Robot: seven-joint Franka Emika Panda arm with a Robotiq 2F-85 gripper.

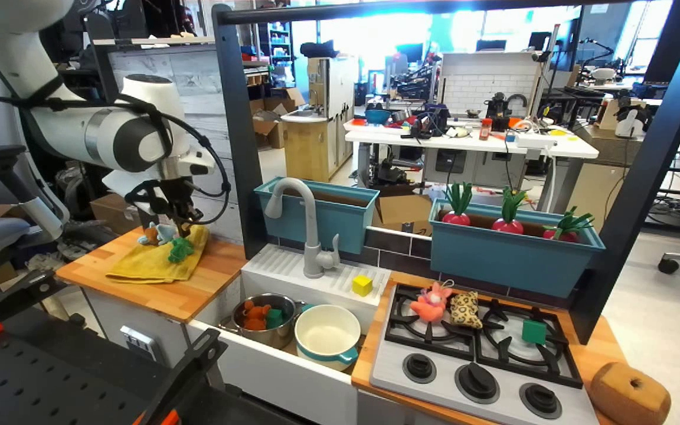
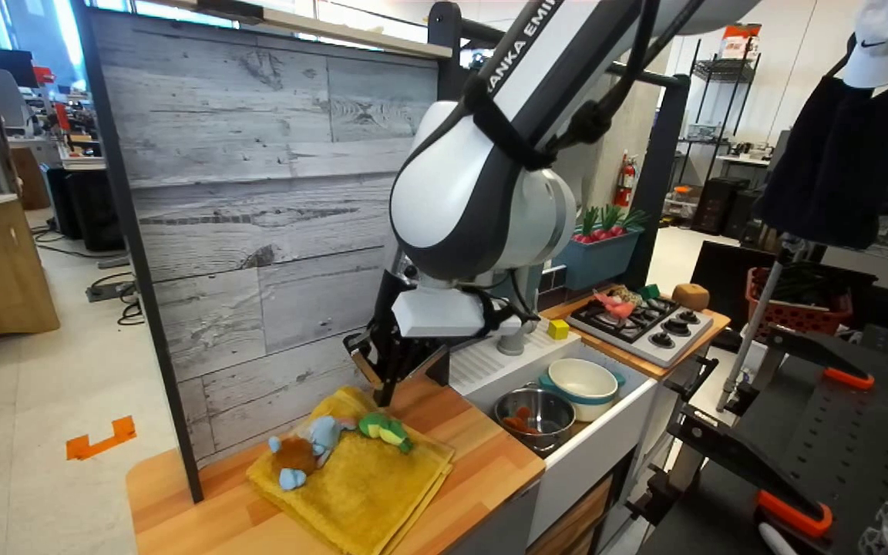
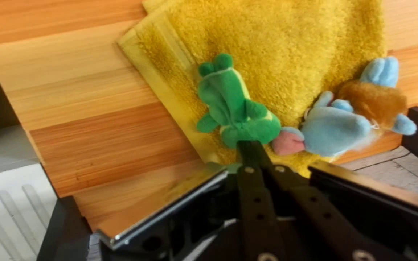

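Yellow towel [image 3: 285,47] below, green plush toy [image 3: 230,101] under gripper [image 3: 250,145], pinched in its tips.

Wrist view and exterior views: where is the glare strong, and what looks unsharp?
In an exterior view, the windows are washed out to white and the black rail glints bluish; in the wrist view, the nearest parts of the gripper look slightly soft.

A green plush toy [image 3: 227,96] with pale trim, sprawled on a yellow towel [image 3: 285,54] beside a blue plush [image 3: 328,130]
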